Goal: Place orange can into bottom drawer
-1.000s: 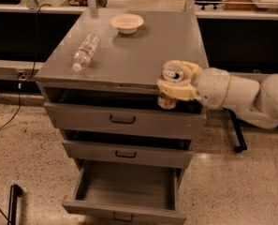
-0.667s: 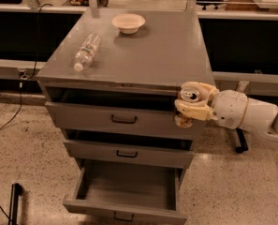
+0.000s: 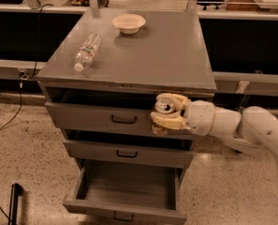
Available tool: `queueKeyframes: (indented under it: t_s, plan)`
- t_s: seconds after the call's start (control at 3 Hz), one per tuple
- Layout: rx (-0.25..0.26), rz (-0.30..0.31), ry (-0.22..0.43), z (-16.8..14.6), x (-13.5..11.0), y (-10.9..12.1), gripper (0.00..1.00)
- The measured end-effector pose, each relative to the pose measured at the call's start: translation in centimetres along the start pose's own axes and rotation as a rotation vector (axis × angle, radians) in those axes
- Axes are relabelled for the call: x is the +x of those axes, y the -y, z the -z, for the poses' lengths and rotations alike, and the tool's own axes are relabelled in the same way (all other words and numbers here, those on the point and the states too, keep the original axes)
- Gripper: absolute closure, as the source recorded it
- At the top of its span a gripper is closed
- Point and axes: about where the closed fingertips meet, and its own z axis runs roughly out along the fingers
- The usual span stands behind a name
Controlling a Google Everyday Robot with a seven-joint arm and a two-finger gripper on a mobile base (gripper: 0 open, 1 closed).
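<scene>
My gripper (image 3: 165, 112) is shut on the orange can (image 3: 162, 109), whose silver top shows between the pale fingers (image 3: 169, 122). It holds the can upright in the air in front of the top drawer's right end, above the cabinet's lower drawers. The bottom drawer (image 3: 125, 207) is pulled open below and to the left, with a dark handle on its front. Its inside looks empty. My white arm (image 3: 232, 124) reaches in from the right.
A clear plastic bottle (image 3: 86, 52) lies on the grey cabinet top (image 3: 166, 55). A pale bowl (image 3: 128, 22) stands at the back. The top drawer (image 3: 96, 117) and middle drawer (image 3: 124, 153) stick out slightly. A dark cable and post (image 3: 14, 200) are on the speckled floor at left.
My gripper with the can swung out to the right, then came back left and sits a little lower in front of the top drawer.
</scene>
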Motion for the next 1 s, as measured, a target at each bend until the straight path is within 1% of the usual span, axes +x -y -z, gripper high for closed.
queueKeyframes:
  t_s: [0.33,0.67,1.0]
  plan:
    - [-0.096,0.021,0.001,-2.6,6.4,-2.6,1.0]
    - [-0.142,0.032,-0.035,-2.1,11.2,-3.8,1.0]
    - [-0.133,0.034,-0.094,-0.1,14.5,-4.4,1.0]
